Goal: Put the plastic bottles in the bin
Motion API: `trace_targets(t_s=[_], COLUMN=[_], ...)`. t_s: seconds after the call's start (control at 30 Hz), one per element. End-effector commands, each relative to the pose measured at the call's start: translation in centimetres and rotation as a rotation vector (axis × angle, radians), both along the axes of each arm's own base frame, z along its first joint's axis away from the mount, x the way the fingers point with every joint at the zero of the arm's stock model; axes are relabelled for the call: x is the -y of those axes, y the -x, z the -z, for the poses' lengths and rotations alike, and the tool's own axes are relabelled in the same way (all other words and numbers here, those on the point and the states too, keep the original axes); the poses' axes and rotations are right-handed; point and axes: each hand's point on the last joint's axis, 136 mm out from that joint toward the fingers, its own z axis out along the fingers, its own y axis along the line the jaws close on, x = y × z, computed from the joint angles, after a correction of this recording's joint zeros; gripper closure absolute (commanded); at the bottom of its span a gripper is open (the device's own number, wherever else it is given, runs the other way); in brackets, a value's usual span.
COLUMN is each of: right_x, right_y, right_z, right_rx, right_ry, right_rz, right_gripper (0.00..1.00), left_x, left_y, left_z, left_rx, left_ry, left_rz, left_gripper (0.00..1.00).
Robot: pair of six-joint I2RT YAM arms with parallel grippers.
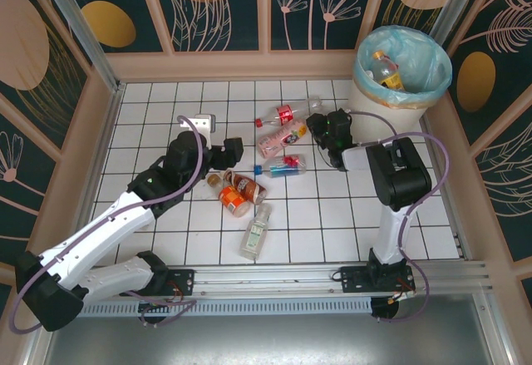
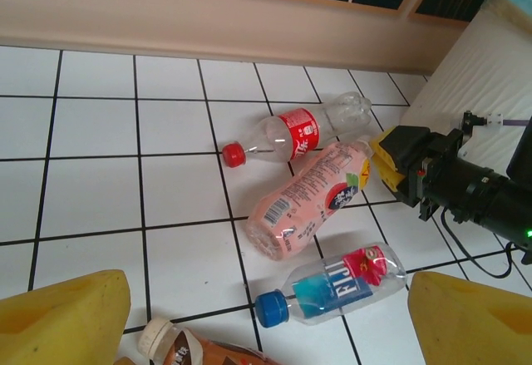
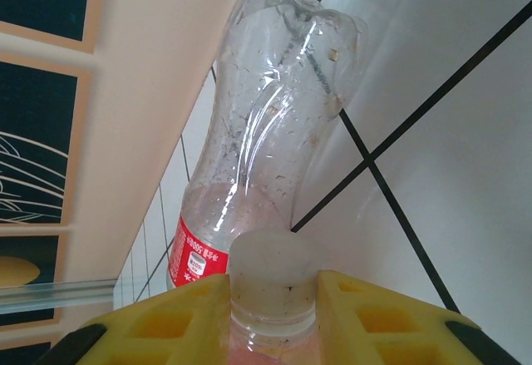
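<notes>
Several plastic bottles lie on the white tiled floor. The pink bottle [image 1: 278, 142] [image 2: 307, 199] has its white cap [image 3: 273, 265] pinched between the yellow fingers of my right gripper [image 1: 316, 128] [image 3: 273, 298]. Just behind it lies a clear red-labelled bottle [image 1: 287, 115] [image 3: 266, 124]. My left gripper [image 1: 233, 150] [image 2: 266, 323] hangs open above a clear blue-capped bottle [image 2: 341, 286] [image 1: 284, 165] and a brown-orange bottle [image 2: 191, 348]. The bin [image 1: 403, 91] stands at the back right, with a bottle [image 1: 386, 70] inside its teal liner.
Two orange bottles [image 1: 237, 192] and a clear green-labelled bottle [image 1: 257, 232] lie nearer the arms' bases. A small white camera mount sits on the left arm's wrist. Beige walls ring the floor; the bin's wall [image 2: 474, 57] stands close behind the right gripper.
</notes>
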Motion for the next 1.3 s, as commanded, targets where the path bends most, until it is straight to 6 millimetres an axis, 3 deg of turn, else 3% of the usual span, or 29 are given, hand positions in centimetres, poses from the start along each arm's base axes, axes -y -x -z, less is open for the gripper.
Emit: trace_targets(t_s=[0.0, 0.23, 0.5, 0.63, 0.97, 1.27], right_x=[-0.3, -0.1, 0.4, 0.4, 1.5, 1.8], right_y=[0.0, 0.4, 0.8, 1.2, 1.0, -0.2], right_z=[-2.5, -1.2, 1.6, 1.8, 2.2, 3.0], right_rx=[0.081, 0.056, 0.000, -0.009, -0.018, -0.036], right_ry=[-0.016, -0.015, -0.016, -0.020, -0.067, -0.085], right_rz=[-0.015, -0.008, -0.011, -0.014, 0.012, -0.001], right_gripper=[0.68, 0.66, 0.65, 0.62, 0.40, 0.35], left_x=[-0.2, -0.1, -0.5, -0.7, -0.6, -0.5], left_y=[0.0, -0.1, 0.3, 0.3, 0.4, 0.1], left_z=[-1.0, -1.4, -0.7, -0.7, -0.4, 0.0], left_rx=[0.018, 0.028, 0.022, 0.023, 0.019, 0.012], left_ry=[0.019, 0.020, 0.012, 0.011, 0.011, -0.004], left_rz=[-0.018, -0.014, -0.019, -0.021, -0.020, -0.017], left_gripper=[0.13, 0.13, 0.13, 0.13, 0.13, 0.13])
